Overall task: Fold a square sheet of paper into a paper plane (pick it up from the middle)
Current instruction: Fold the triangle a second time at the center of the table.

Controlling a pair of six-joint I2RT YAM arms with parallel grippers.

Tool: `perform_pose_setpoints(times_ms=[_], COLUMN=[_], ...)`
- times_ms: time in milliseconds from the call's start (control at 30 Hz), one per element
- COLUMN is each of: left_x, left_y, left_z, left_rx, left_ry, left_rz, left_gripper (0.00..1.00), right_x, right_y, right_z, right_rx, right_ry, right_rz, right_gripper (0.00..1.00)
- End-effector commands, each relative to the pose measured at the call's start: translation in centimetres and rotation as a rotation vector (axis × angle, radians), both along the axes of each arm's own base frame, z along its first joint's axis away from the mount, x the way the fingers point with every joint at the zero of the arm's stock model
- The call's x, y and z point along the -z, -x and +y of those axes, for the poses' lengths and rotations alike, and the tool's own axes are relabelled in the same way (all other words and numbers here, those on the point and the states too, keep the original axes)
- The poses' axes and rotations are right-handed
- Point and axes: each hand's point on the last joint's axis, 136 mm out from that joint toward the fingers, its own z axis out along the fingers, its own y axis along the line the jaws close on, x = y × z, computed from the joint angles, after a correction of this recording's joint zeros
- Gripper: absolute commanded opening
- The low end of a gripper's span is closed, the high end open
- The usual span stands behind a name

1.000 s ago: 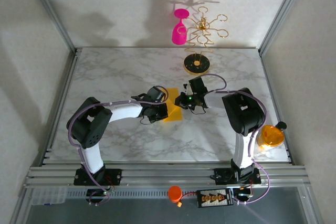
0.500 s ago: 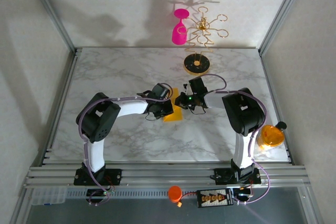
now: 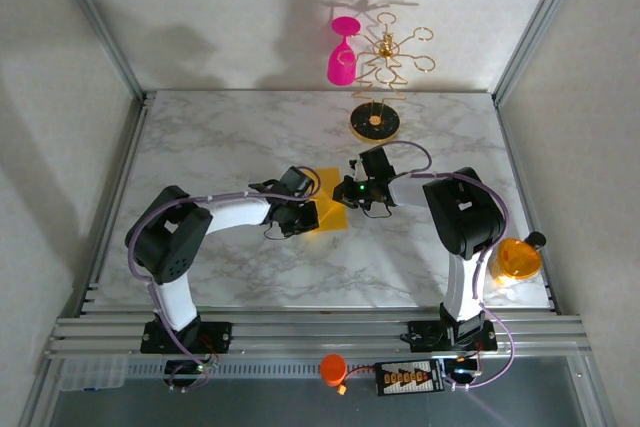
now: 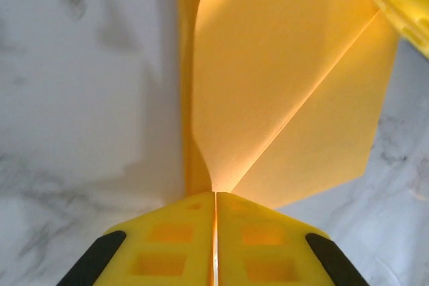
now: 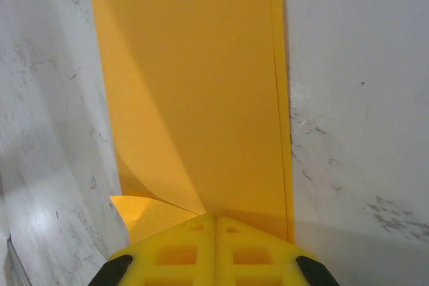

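Here, at mid-table, the orange-yellow sheet of paper lies partly folded on the white, grey-veined marble table, between the two arms. From above it reads as a narrow strip whose long axis runs from the near side toward the back wall, leaning slightly. No nose can be made out at that size, so which end leads cannot be told. The left tool meets the strip from the left and the right tool from the right, near its middle. In the left wrist view the left tool has its yellow, grid-moulded fingers pressed together on the paper's near edge. A sharp diagonal crease crosses a raised flap there, and a layered fold stands along the left side. In the right wrist view the right tool is likewise clamped on the sheet. The sheet stretches away smooth and matte, doubled along its right edge, with one corner curling up by the fingers. At the back, a pink wine glass hangs on a gold wire stand. A round orange translucent disc sits beside the right arm.
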Motion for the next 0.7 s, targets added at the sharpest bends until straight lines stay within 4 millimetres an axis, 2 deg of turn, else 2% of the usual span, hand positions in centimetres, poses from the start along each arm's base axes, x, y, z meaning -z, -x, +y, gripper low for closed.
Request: perform_pose_setpoints(times_ms=[0, 67, 133, 333, 433, 533, 667], left_x=[-3.1, -4.4, -4.8, -3.9, -3.4, -2.3, -0.3], left_y=[-1.2, -3.1, -4.9, -7.8, -8.8, -9.1, -8.8], left_z=[0.6, 0.7, 0.9, -0.3, -0.7, -0.9, 0.4], left_rx=[-0.017, -0.069, -0.126, -0.156, -0.154, -0.151, -0.188], left_ry=[0.007, 0.026, 0.048, 0.063, 0.058, 0.045, -0.012], left_rz=[-0.053, -0.11, -0.14, -0.16, -0.17, -0.157, -0.132], left_gripper=[0.1, 0.1, 0.09, 0.07, 0.06, 0.06, 0.05], right_x=[3.0, 1.4, -0.8, -5.5, -6.4, -6.3, -5.9], right_y=[1.1, 0.3, -0.6, -2.1, -2.2, -2.1, -1.6], right_z=[-2.1, -1.2, -0.3, 1.1, 1.1, 0.5, -0.6], right_rx=[0.048, 0.04, 0.035, 0.046, 0.053, 0.078, 0.132], right_ry=[0.115, 0.067, 0.014, -0.088, -0.1, -0.08, -0.046], right_rz=[0.073, 0.039, -0.003, -0.082, -0.09, -0.081, -0.063], right_gripper=[0.0, 0.0, 0.01, 0.09, 0.14, 0.18, 0.27])
